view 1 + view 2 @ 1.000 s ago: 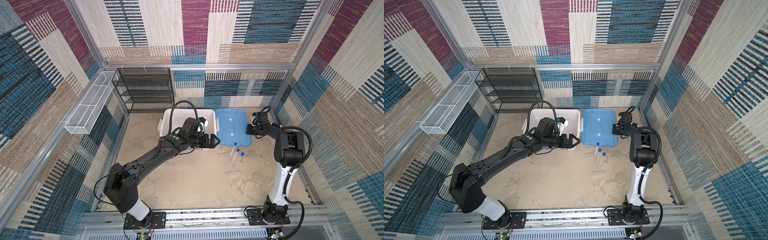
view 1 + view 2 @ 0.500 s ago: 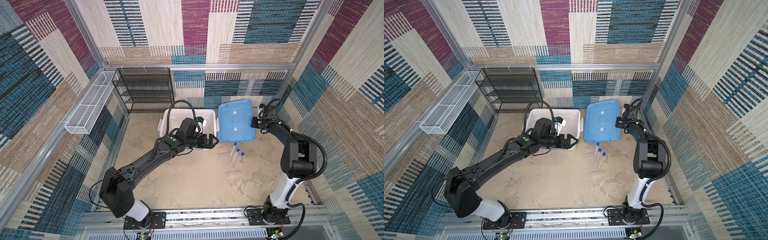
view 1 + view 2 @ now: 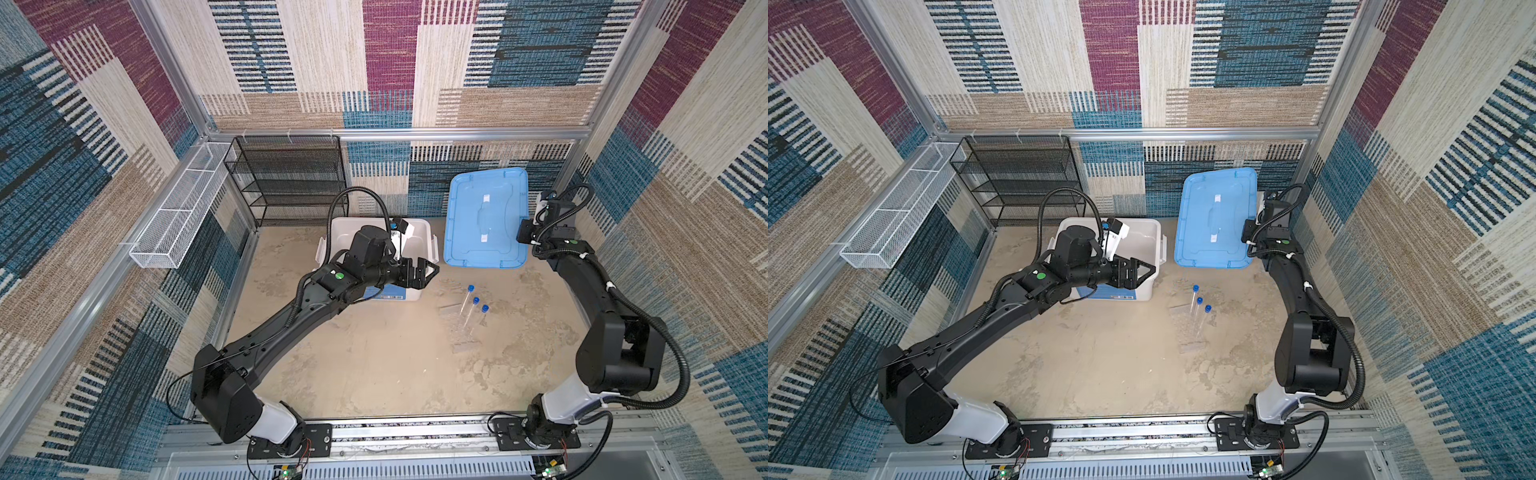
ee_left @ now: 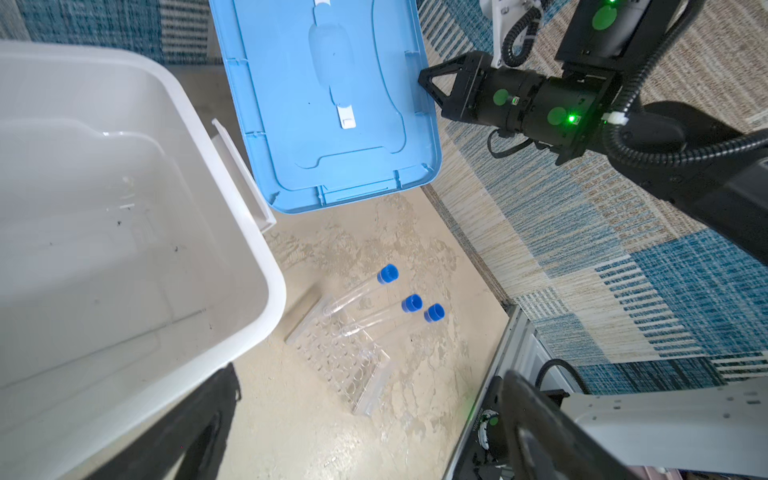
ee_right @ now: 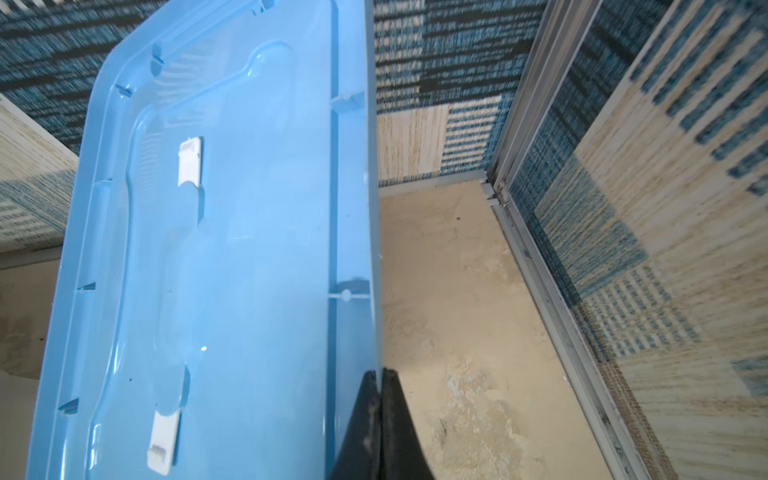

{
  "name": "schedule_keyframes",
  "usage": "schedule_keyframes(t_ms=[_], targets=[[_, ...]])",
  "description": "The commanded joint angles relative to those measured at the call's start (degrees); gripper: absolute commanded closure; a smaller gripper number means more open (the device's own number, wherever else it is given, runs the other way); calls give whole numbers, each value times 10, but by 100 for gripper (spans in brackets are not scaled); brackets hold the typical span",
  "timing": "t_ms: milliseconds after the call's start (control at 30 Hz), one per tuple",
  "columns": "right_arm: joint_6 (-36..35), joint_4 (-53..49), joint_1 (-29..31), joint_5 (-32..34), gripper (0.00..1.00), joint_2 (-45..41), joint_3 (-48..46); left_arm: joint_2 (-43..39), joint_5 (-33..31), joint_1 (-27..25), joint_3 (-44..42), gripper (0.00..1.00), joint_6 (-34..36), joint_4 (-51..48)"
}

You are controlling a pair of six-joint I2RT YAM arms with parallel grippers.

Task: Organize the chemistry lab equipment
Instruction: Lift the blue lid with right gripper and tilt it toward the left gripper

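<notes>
Three clear tubes with blue caps (image 3: 476,300) (image 3: 1200,299) (image 4: 412,303) stand slanted in a clear plastic rack (image 3: 461,328) (image 4: 349,365) on the sandy floor, right of centre. My left gripper (image 3: 428,270) hangs open and empty over the front right corner of the white bin (image 3: 424,232). In the left wrist view, faint thin clear pieces (image 4: 126,195) lie on the bin's floor. My right gripper (image 3: 521,232) (image 5: 379,372) is shut on the right edge of the blue lid (image 3: 484,218) (image 5: 208,249), holding it up steeply tilted beside the bin.
A black mesh shelf (image 3: 291,183) stands against the back wall behind the bin. A white wire basket (image 3: 183,216) hangs on the left wall. The lid's lower edge (image 4: 345,199) is well above the floor, just behind the tubes.
The right gripper has raised the blue lid from lying flat on the floor to a steep tilt towards the back wall. The left gripper has risen a little.
</notes>
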Motion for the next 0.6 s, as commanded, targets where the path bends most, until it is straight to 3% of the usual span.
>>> schedule_keyframes(t_ms=[0, 267, 367, 567], targets=[[9, 36, 1, 7, 100, -38, 4, -8, 8, 12, 7, 0, 37, 15], [5, 22, 1, -55, 100, -112, 16, -16, 33, 40, 15, 1, 65, 51], [25, 23, 1, -116, 100, -134, 18, -16, 63, 41, 13, 1, 83, 86], [72, 59, 6, -226, 100, -180, -4, 6, 56, 45, 39, 1, 57, 112]])
